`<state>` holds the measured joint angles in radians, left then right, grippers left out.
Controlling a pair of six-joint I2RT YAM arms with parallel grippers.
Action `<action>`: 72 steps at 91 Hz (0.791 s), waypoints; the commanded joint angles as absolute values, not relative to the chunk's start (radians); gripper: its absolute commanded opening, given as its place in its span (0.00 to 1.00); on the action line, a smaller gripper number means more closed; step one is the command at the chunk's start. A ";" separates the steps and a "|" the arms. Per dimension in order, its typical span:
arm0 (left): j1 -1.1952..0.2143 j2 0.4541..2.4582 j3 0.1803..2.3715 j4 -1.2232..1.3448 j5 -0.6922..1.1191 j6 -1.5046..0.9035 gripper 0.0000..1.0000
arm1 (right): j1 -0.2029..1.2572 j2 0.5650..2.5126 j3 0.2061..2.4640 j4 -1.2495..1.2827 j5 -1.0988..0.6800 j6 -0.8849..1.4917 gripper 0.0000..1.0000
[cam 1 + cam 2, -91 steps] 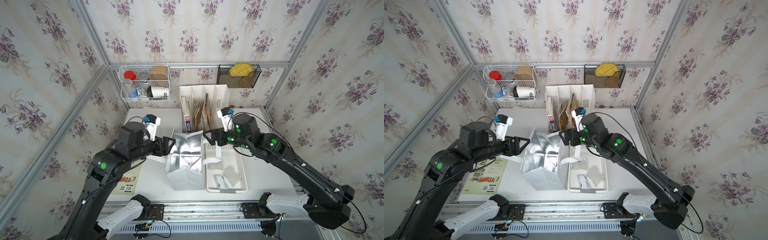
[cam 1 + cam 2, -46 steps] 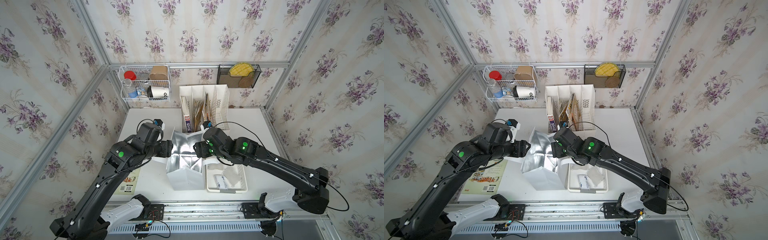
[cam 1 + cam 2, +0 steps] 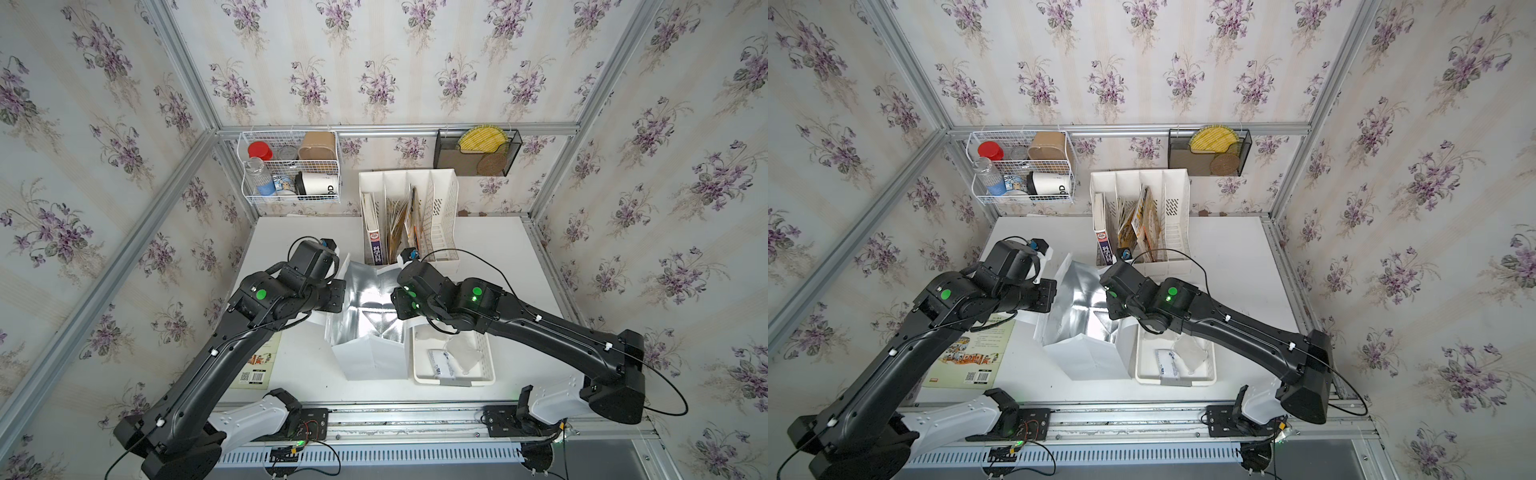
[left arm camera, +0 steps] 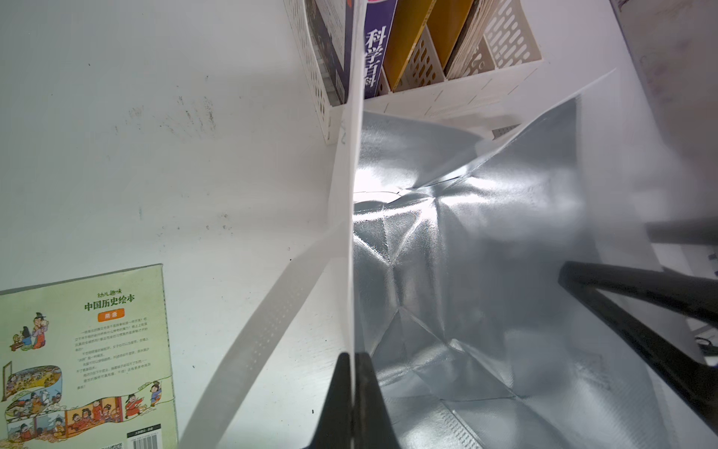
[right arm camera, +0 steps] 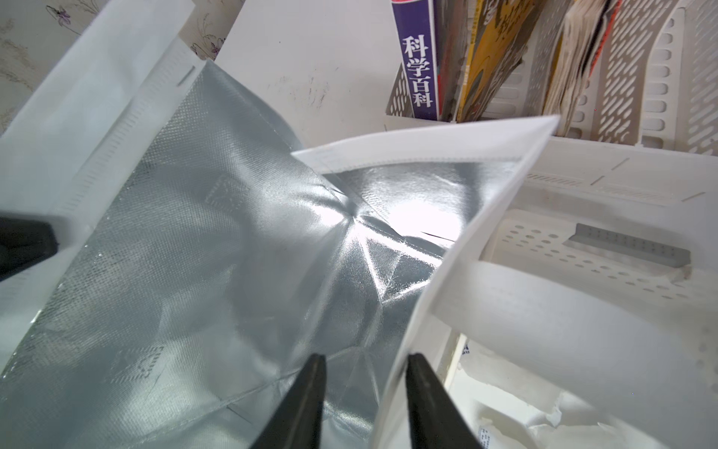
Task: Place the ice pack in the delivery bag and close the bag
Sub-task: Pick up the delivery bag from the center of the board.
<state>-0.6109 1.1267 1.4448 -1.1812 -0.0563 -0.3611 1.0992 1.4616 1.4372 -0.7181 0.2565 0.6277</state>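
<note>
The delivery bag stands open in the middle of the table in both top views, its silver lining facing up. My left gripper is shut on the bag's left wall, pinching the white edge. My right gripper straddles the bag's right wall, one finger inside against the foil and one outside; its jaws stand apart. The ice pack, a pale translucent pouch, lies in the white perforated basket just right of the bag, and its pale plastic also shows beyond the right finger.
A white file organiser with books stands right behind the bag. A picture book lies flat on the table's left. A wire basket and a black mesh holder hang on the back wall.
Both arms have come in from the sides to the bag's mouth. The left gripper has shut on the left wall. The right jaws have narrowed around the right wall.
</note>
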 commanded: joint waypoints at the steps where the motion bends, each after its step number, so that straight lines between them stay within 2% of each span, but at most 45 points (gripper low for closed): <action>1: -0.611 1.120 1.477 -1.217 -0.101 -0.350 0.00 | 1.103 1.458 1.434 -0.651 0.211 0.633 0.20; 10: -0.611 1.113 1.547 -1.270 -0.169 -0.342 0.00 | 1.103 1.439 1.420 -0.575 0.163 0.639 0.11; 21: -0.611 1.099 1.631 -1.308 -0.215 -0.340 0.00 | 1.101 1.403 1.366 -0.444 0.114 0.655 0.10; 42: -0.611 1.105 1.622 -1.288 -0.144 -0.348 0.00 | 1.023 1.412 1.199 -0.273 0.034 0.747 0.09; 57: -0.611 1.129 1.596 -1.251 -0.134 -0.357 0.00 | 0.984 1.447 1.088 -0.171 -0.041 0.755 0.17; 72: -0.611 1.186 1.655 -1.280 -0.131 -0.382 0.00 | 0.977 1.426 1.063 -0.185 -0.006 0.743 0.23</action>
<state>-0.6109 1.1610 1.6241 -1.2827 -0.1383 -0.3592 0.9829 1.4479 1.0740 -0.2363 -0.0128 0.7414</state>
